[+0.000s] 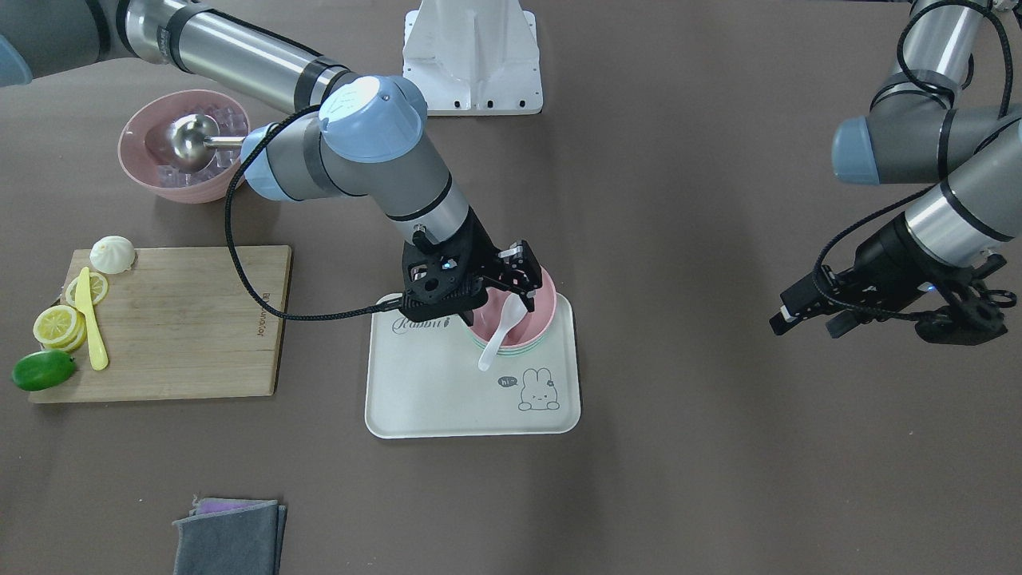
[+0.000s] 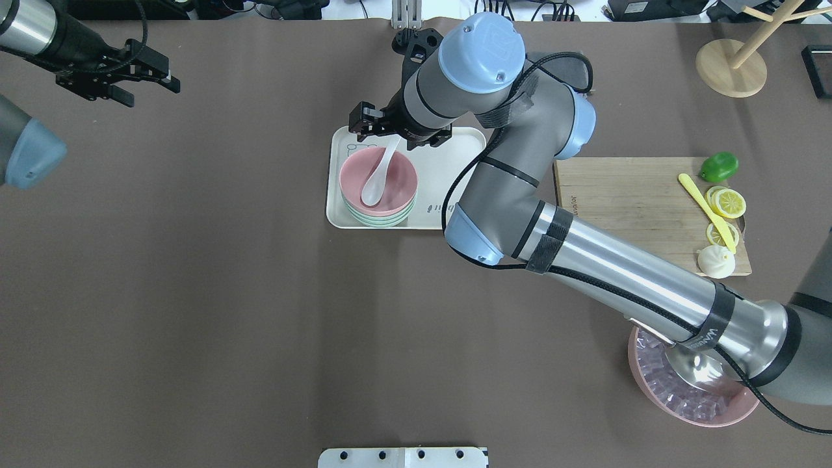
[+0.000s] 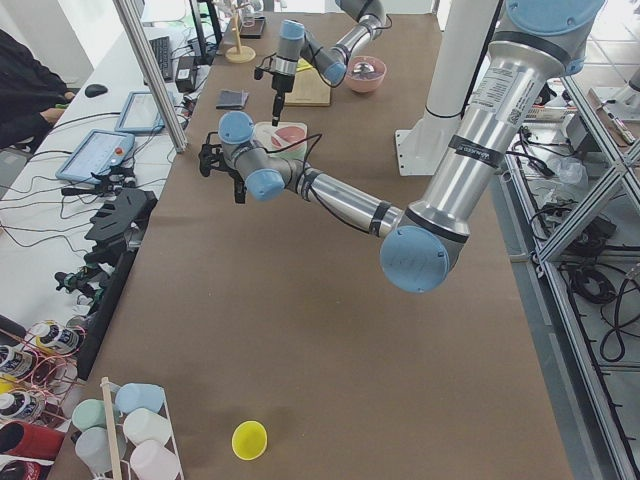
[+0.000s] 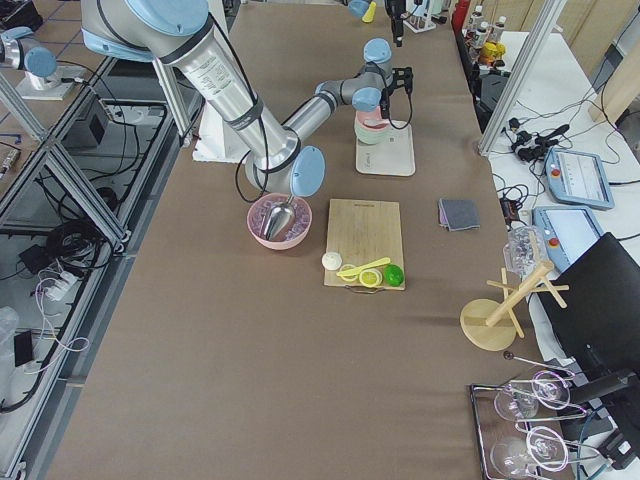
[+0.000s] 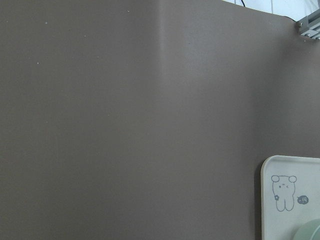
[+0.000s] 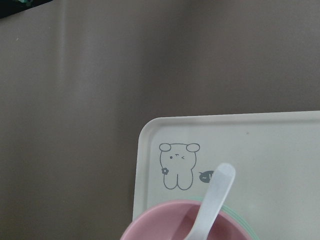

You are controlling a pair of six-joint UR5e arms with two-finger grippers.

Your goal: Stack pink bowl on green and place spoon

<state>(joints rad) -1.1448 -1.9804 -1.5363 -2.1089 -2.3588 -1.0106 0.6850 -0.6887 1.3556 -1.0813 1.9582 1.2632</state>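
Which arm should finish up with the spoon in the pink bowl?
Right, probably. Its end effector hovers right over the spoon handle at the pink bowl. The left end effector is far off to the side.

A wooden cutting board (image 1: 184,327), set with lemon slices (image 1: 57,326) and a lime (image 1: 44,370), was pictured near an ice-filled bowl (image 1: 132,172).

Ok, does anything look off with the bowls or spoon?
Nothing stands out. The pink bowl sits nested on the green bowl on the tray, and the spoon rests inside it, handle over the rim.
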